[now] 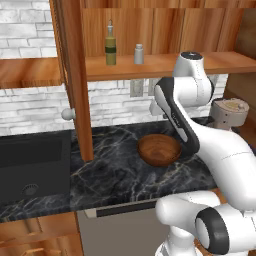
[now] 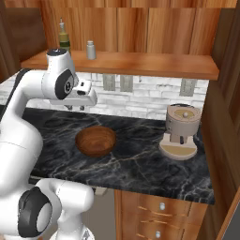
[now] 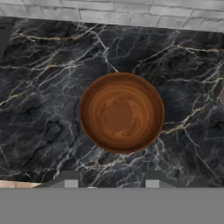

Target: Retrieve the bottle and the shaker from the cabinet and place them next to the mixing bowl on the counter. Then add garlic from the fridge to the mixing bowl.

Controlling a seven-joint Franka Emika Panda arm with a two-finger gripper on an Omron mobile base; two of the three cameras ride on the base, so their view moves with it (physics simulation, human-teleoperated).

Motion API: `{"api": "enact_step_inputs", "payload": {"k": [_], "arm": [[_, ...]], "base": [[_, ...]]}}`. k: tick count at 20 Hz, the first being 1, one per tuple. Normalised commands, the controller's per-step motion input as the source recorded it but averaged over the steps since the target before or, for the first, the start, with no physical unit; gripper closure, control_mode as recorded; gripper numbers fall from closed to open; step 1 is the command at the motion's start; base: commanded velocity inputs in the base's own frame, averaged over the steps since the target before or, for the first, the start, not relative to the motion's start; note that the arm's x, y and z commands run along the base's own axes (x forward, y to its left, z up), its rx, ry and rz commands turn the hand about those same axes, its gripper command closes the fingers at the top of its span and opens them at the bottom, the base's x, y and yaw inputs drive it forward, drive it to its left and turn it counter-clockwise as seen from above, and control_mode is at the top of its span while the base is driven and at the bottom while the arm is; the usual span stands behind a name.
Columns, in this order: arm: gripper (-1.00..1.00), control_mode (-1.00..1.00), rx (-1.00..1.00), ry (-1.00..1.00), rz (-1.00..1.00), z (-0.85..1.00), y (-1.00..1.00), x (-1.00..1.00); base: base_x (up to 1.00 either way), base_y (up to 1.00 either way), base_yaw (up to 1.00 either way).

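The olive-yellow bottle (image 1: 110,47) (image 2: 64,40) and the small grey shaker (image 1: 139,54) (image 2: 91,50) stand upright side by side on the shelf of the open wooden cabinet (image 1: 160,65) (image 2: 140,64). Below them the brown wooden mixing bowl (image 1: 159,149) (image 2: 95,140) (image 3: 121,112) sits empty on the black marble counter (image 1: 115,175) (image 2: 140,161) (image 3: 39,109). My gripper (image 2: 75,108) (image 3: 111,183) hangs above the bowl, pointing down, well below the shelf. It is open with nothing between its fingers. The garlic and the fridge are out of view.
The cabinet's open door (image 1: 75,75) with its round knob (image 1: 67,114) juts out left of the bowl. A dark sink (image 1: 30,160) lies further left. A beige coffee machine (image 2: 180,131) (image 1: 229,112) stands right of the bowl, and wall sockets (image 2: 117,83) sit under the shelf.
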Motion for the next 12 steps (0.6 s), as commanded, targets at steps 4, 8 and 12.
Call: {"api": "enact_step_inputs", "payload": {"k": [4,8,12], "arm": [[-1.00,-1.00,0.00,-0.16,0.02,0.00,0.01,-0.10],[-1.00,-1.00,0.00,-0.30,0.03,0.14,0.02,-0.15],[-1.00,-1.00,0.00,-0.29,0.02,0.43,0.10,0.00]], "base": [[0.00,0.00,0.00],[0.00,0.00,0.00],[0.00,0.00,0.00]]}}
